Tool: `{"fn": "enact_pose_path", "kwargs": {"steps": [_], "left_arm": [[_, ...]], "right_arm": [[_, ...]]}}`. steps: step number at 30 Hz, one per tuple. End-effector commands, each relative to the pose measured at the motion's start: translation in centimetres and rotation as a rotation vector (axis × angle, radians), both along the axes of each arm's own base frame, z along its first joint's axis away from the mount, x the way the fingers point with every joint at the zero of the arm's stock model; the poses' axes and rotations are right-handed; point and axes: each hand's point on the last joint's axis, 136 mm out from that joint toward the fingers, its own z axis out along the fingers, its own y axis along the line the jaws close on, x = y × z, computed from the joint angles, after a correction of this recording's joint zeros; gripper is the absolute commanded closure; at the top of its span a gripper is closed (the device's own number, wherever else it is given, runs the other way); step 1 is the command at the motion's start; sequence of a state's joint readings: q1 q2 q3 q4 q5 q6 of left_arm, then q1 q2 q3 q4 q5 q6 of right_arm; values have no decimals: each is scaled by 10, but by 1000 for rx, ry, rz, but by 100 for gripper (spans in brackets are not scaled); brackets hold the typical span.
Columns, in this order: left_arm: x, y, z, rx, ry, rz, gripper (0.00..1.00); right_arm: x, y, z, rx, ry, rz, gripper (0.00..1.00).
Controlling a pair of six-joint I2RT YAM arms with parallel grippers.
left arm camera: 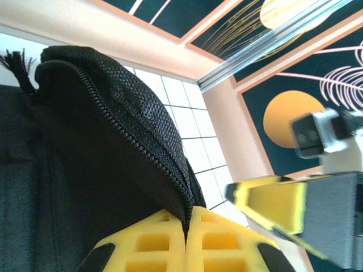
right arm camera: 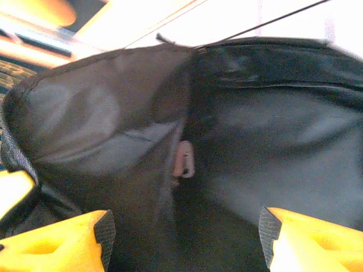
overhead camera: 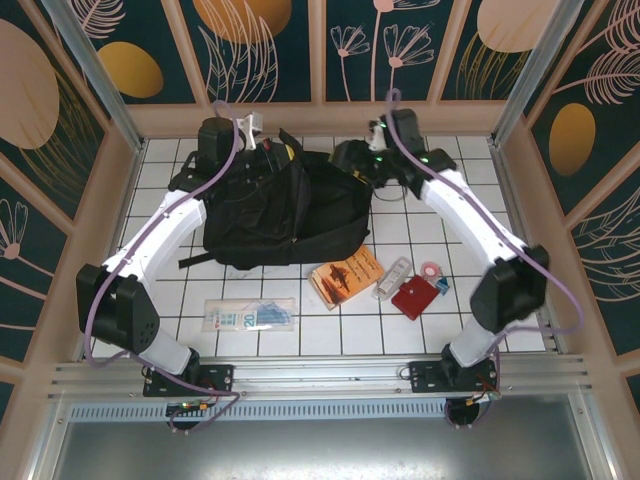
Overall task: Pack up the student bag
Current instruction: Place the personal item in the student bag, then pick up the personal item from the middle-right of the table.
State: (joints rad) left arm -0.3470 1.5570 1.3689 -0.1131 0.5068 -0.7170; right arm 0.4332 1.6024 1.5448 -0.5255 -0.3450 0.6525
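Left gripper (left arm camera: pixel 186 226) is clamped tight on the zippered edge of the student bag (overhead camera: pixel 300 215), which lies toward the far side of the white tiled table (overhead camera: pixel 340 330), near its centre. Right gripper (right arm camera: pixel 184 229) sits at the bag's far right end, jaws wide apart, black fabric before them, holding nothing.

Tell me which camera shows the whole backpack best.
The top external view: the backpack lies whole in frame, most of its outline visible. The left wrist view catches its zipper edge pinched in the left claw; the right wrist view gives blurred black fabric close up.
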Motion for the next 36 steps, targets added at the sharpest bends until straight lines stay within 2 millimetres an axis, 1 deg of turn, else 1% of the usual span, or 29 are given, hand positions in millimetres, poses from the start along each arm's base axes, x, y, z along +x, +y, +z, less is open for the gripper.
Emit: {"fn": "enact_pose_path", "kwargs": {"steps": [1, 3, 4, 6, 10, 12, 14, 15, 18, 23, 29, 36], "left_arm": [[-2, 8, 32, -3, -137, 23, 100], [-4, 11, 28, 8, -143, 38, 100], [-4, 15, 25, 14, -146, 52, 100], [-6, 18, 22, 26, -156, 67, 100], [-8, 24, 21, 49, -173, 95, 100], [-10, 26, 22, 43, -178, 97, 100], [-12, 25, 23, 40, -182, 95, 100], [-12, 26, 24, 44, -187, 97, 100], [-13, 27, 26, 45, -191, 98, 100], [-14, 27, 28, 45, -196, 94, 100], [-14, 27, 29, 50, -202, 98, 100], [-12, 26, 28, 48, -197, 91, 100]], "right_arm": [[-21, -64, -44, -177, 115, -190, 29], [-43, -102, -68, -279, 204, -324, 29], [-58, -121, -82, -338, 257, -381, 29], [-81, -149, -104, -418, 331, -457, 31], [-122, -197, -143, -520, 477, -571, 32], [-138, -215, -159, -544, 552, -635, 32], [-150, -232, -171, -581, 606, -695, 31], [-152, -236, -175, -585, 615, -706, 29], [-153, -238, -191, -556, 640, -699, 27], [-158, -238, -217, -527, 702, -682, 30], [-166, -242, -224, -518, 723, -703, 36], [-179, -240, -237, -515, 766, -688, 35]]}}
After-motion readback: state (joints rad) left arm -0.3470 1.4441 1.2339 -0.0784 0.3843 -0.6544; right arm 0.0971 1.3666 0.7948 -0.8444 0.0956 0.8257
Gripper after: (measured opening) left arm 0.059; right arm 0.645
